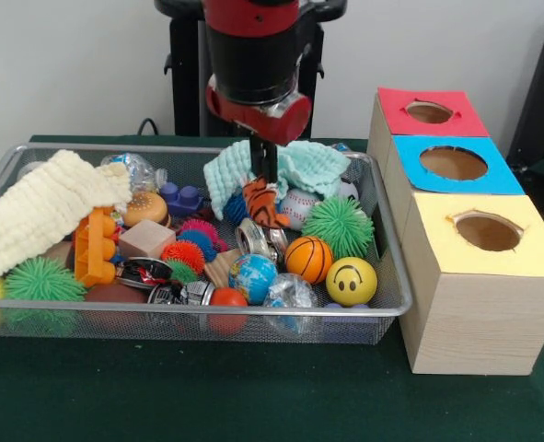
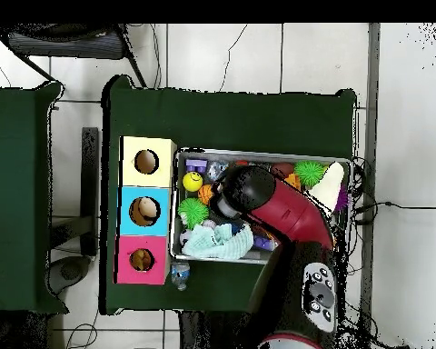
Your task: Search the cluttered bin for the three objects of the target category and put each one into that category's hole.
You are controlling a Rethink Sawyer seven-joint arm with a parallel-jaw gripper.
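the gripper (image 1: pixel 264 180) hangs above the wire basket (image 1: pixel 364 308), its jaws pinching a striped orange tiger toy (image 1: pixel 261 204) not yet carried to the red hole (image 1: pixel 429 111) beside the basket.

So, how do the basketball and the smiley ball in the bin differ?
The basketball is orange with black seam lines; the smiley ball is yellow with a black face. The basketball looks slightly smaller. It lies farther from the bin's front rim; the smiley ball sits nearer the front right corner. Both are round and lie loose, side by side.
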